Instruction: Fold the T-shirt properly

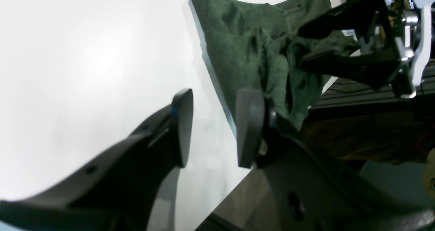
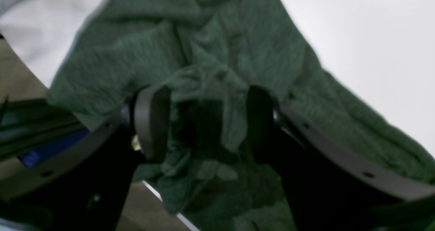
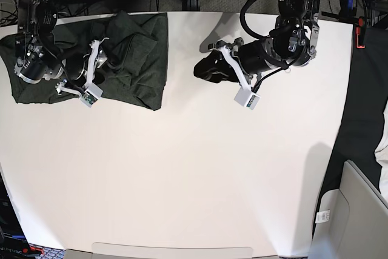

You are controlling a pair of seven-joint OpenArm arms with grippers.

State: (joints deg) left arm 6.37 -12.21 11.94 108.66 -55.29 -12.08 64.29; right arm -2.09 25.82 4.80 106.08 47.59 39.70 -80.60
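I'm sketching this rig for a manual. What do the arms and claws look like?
Both arms are black and bulky with white brackets at the wrists and black cables looping off them. Each claw, left claw and right claw, has two matte black curved fingers ending in flat, rounded pads, with small screw holes along the fingers.

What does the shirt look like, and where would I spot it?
Look at the big white table, then its far corner on the left of the overhead view. The shirt lies there in a crumpled dark green heap, under one robot arm. It is the only cloth on the table.
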